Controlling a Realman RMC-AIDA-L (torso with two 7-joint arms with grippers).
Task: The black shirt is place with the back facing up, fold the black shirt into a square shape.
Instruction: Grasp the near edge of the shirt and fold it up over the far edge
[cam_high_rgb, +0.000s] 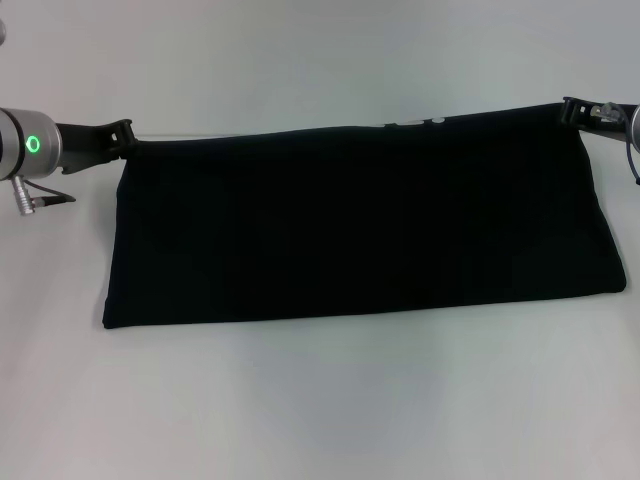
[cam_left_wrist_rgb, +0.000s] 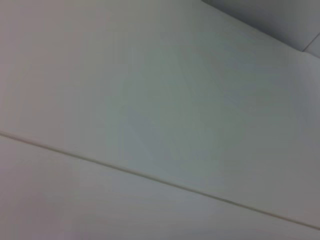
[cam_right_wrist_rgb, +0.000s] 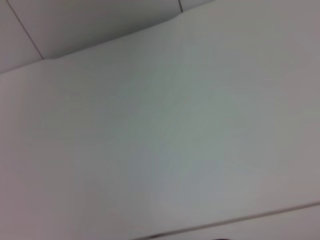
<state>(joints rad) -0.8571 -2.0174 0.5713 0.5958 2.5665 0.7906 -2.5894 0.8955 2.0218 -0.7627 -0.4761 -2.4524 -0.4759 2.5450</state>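
The black shirt (cam_high_rgb: 360, 225) hangs as a wide folded band, stretched between my two grippers, its lower edge resting on the white table (cam_high_rgb: 320, 400). A little pale lettering (cam_high_rgb: 415, 123) shows along its top edge. My left gripper (cam_high_rgb: 126, 133) is shut on the shirt's top left corner. My right gripper (cam_high_rgb: 572, 108) is shut on the top right corner. Both wrist views show only bare white surface with thin seams; no fingers or shirt appear in them.
The white table stretches all around the shirt. A thin seam line (cam_high_rgb: 190, 133) runs across the table behind the shirt's top edge. The left arm's wrist (cam_high_rgb: 30, 145) with a green light sits at the left edge.
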